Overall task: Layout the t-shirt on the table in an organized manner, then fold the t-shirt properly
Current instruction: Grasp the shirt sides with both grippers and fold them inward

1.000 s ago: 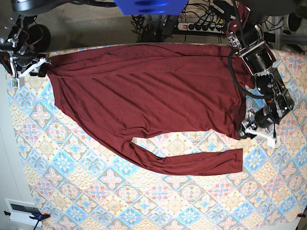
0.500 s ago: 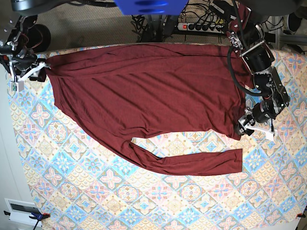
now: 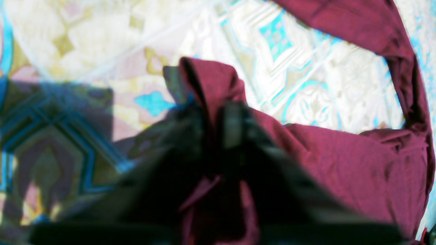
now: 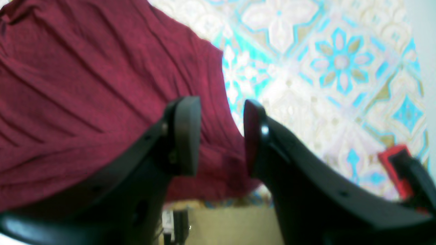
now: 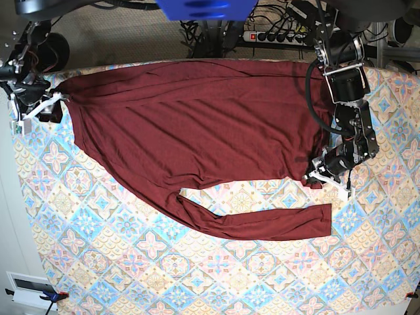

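A: Where does the t-shirt (image 5: 197,125) lie?

B: Spread across the far half of the worktop (image 5: 216,275), on the patterned cloth of blue, pink and cream tiles. It is dark maroon, with soft creases running across the body. One long sleeve (image 5: 262,223) stretches along the near side of the body, with a strip of cloth pattern showing between the two.

A: And the left end effector (image 5: 323,174)?

B: It sits at the lower corner of the shirt's body, on the base view's right. In the left wrist view its jaws are clamped on a pinch of maroon fabric (image 3: 207,85) – a fold sticks up past the fingertips, and more fabric trails away to the right and curves round over the cloth. The view is blurred close in, yet the grip on the t-shirt is plain.

A: The right end effector (image 4: 218,132)?

B: Its jaws stand apart with nothing between them. It hovers at the shirt's edge – one finger (image 4: 184,136) is over the maroon fabric, the other over the border where the fabric meets the patterned cloth. In the base view it is at the far left corner of the worktop, by the end of the shirt there.
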{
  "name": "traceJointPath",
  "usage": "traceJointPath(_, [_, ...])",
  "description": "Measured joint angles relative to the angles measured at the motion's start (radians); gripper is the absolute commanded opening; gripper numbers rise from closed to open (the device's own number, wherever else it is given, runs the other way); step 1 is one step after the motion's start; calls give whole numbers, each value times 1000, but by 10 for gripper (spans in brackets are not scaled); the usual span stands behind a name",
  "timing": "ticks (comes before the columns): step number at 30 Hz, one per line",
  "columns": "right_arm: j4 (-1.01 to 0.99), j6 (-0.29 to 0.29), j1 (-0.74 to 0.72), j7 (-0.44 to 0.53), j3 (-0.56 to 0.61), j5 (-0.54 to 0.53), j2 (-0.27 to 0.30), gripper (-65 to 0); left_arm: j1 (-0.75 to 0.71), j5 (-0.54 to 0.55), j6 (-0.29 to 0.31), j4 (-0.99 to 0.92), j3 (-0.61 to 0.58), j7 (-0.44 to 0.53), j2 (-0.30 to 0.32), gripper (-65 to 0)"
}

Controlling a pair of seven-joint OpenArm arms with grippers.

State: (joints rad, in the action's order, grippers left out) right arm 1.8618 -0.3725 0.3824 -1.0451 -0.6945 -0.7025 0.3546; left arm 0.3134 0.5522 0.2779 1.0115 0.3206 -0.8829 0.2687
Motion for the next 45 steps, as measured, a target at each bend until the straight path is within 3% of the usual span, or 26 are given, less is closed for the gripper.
traceJointPath(4, [0,5,-60,-4,25,17,4,-444,-7,-5,-4,33,10,-22,-1,-649])
traceJointPath(12, [-45,-2,-239,3,271,14,63,-442,-16,-21,-8,61,163,-48,36,-650])
traceJointPath(20, [-293,-2,-449,14,460,13,91,-441,-14,-21,-8,62,217,-50,33,-650])
traceJointPath(24, [-414,-2,-552,80,583,24,95,-441,-14,-21,-7,62,217,-49,32,-650])
traceJointPath(33, [-602,-6,-604,210,776,316,95,-440,-14,-22,-8,62,216,-49,33,-650])
traceJointPath(39, [-667,-8,-723,312,847,321,98,-440,-14,-22,-7,62,216,-48,31,-650])
traceJointPath(45, [-738,-9,-695,303,862,323,97,-440,-14,-21,-7,62,216,-45,31,-650])
